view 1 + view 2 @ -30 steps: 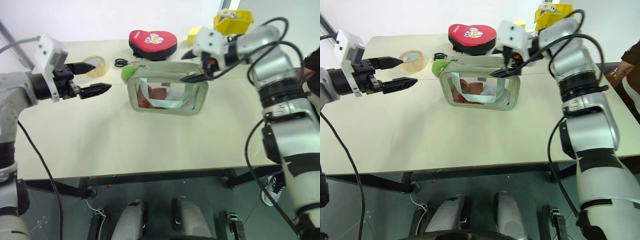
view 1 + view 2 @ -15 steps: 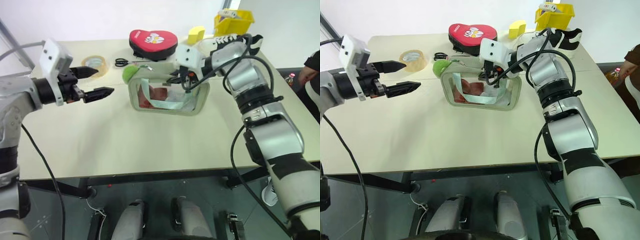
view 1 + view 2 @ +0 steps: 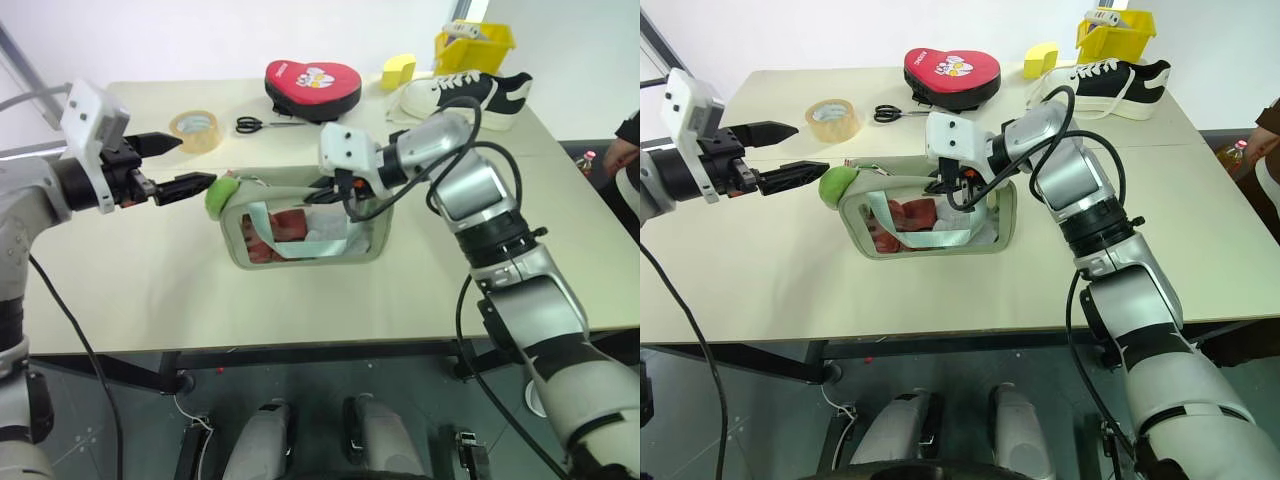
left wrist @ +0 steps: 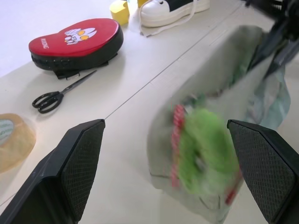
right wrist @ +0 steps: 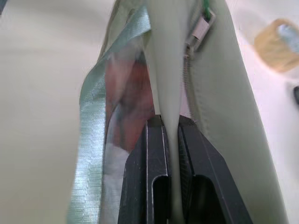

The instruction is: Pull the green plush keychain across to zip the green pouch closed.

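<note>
The green pouch (image 3: 300, 245) stands mid-table, its clear window showing red and white contents. My right gripper (image 3: 327, 190) is shut on the fabric of the pouch's top edge; in the right wrist view its fingers (image 5: 154, 154) pinch a fold beside the zipper track, and a metal zipper pull (image 5: 202, 29) lies further along. The green plush keychain (image 3: 222, 196) hangs at the pouch's left end. My left gripper (image 3: 197, 162) is open just left of the plush, its lower fingertip almost touching it. The left wrist view has the plush (image 4: 205, 149) between the fingers (image 4: 70, 163), a little ahead.
At the back of the table lie a red heart-shaped case (image 3: 311, 85), scissors (image 3: 258, 124), a tape roll (image 3: 195, 128), a yellow block (image 3: 400, 70), a black-and-white shoe (image 3: 465, 95) and a yellow bin (image 3: 475, 40). A person (image 3: 628, 135) stands at the right edge.
My right gripper came down, shut on the pouch's top edge and dragged the pouch left and nearer. The plush now sits right at my left gripper, which has stayed put and open.
</note>
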Controlling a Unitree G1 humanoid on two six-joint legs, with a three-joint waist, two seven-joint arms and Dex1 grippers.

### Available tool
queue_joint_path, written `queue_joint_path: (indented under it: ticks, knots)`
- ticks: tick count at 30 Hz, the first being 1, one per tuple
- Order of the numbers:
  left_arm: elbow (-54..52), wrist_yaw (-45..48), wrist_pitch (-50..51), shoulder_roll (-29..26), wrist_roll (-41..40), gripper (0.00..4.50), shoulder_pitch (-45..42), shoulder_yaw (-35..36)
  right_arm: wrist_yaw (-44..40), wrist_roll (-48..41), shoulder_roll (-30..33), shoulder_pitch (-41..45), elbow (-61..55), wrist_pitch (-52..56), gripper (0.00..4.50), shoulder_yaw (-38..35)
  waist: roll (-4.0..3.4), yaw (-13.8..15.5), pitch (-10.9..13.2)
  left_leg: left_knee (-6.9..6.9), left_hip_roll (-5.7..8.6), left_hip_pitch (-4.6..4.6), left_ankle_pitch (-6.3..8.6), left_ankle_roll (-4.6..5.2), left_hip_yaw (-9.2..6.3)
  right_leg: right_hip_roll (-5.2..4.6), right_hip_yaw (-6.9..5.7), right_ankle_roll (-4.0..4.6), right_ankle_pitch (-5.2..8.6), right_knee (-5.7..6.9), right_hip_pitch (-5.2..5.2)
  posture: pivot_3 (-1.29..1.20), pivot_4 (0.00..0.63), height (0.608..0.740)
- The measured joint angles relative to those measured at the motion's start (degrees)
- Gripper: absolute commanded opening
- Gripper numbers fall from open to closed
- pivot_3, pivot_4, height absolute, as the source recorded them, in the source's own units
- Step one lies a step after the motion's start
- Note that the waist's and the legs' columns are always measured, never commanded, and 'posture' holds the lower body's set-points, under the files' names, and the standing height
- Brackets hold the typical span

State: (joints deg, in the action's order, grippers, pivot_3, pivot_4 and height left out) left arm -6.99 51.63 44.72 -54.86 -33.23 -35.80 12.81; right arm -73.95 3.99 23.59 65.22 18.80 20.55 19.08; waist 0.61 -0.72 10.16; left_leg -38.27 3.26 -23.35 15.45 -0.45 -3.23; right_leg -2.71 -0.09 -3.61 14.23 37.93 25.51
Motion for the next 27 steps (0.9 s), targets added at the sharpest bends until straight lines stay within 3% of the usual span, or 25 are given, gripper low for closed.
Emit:
queue_joint_path:
  ticks: [3, 4, 7, 11, 18, 23, 25, 27]
  knots:
    - [0.03, 0.09, -0.02, 0.00, -0.01, 4.50, -0.15, -0.15, 0.41, -0.06, 0.02, -0.11, -3.44, 4.23, 0.08, 0.76, 0.00, -0.21, 0.00, 0.03, -0.01, 0.05, -0.01, -0.02, -0.03, 0.04, 0.00, 0.01, 0.00, 0.08, 0.01, 0.00, 0.150, 0.740]
    - [0.13, 0.21, -0.06, 0.00, 0.00, 4.50, -0.34, -0.24, 0.52, -0.23, 0.04, -0.11, -4.30, 5.97, 0.39, 0.87, 0.00, -0.26, 0.00, 0.03, -0.01, 0.05, -0.02, -0.03, -0.04, 0.04, 0.00, 0.02, 0.00, 0.09, 0.02, 0.00, 0.150, 0.740]
    - [0.57, 0.63, -0.20, -0.01, 0.06, 4.50, -0.95, -0.44, 0.40, -1.36, 0.64, -0.10, -6.96, 11.01, 1.55, 0.87, 0.00, -0.19, 0.00, 0.04, -0.01, 0.04, -0.02, -0.03, -0.04, 0.04, 0.00, 0.02, 0.00, 0.06, 0.02, 0.00, 0.150, 0.740]
    - [1.67, 0.91, -0.26, -0.02, 0.19, 4.50, -1.46, -0.76, -0.35, -4.32, 3.41, 0.37, -10.68, 16.90, 3.61, -0.17, 0.00, 0.07, 0.00, 0.03, -0.01, 0.00, -0.01, -0.02, -0.04, 0.02, -0.01, 0.01, 0.00, 0.02, 0.02, 0.00, 0.150, 0.740]
    - [1.97, 3.65, -0.26, -3.07, 0.30, 4.50, -0.35, -0.76, -4.45, -7.47, 18.34, -0.32, -15.43, 18.85, 3.61, -4.42, 0.00, 0.00, 0.00, 0.09, -0.01, 0.00, 0.01, 0.02, -0.03, 0.01, -0.03, 0.02, 0.00, -0.10, -0.01, 0.00, 0.150, 0.740]
    - [1.11, 6.27, -0.24, -4.57, 0.25, 4.50, 0.28, -1.56, -3.67, -8.01, 20.25, -6.91, -17.24, 17.36, 3.61, -4.09, -0.01, -0.44, 0.01, 0.11, -0.05, 0.03, 0.01, 0.02, 0.00, 0.03, -0.02, 0.02, 0.00, -0.05, -0.01, 0.00, 0.150, 0.740]
    - [0.80, 7.70, -0.27, -5.64, 0.32, 4.50, 0.83, -2.58, -2.40, -7.95, 19.82, -8.12, -16.14, 16.63, 3.08, -3.69, -0.04, -0.35, 0.03, 0.11, -0.05, 0.02, 0.01, 0.02, 0.00, 0.02, -0.01, 0.02, 0.00, -0.05, 0.00, 0.00, 0.150, 0.740]
    - [0.94, 8.49, -0.23, -5.98, 0.32, 4.50, 0.83, -2.77, -1.21, -8.16, 19.43, -7.94, -15.72, 16.59, 2.25, -3.86, -0.04, -0.20, 0.03, 0.09, -0.05, 0.01, 0.01, 0.02, 0.00, 0.02, -0.02, 0.02, 0.00, -0.06, 0.01, 0.00, 0.150, 0.740]
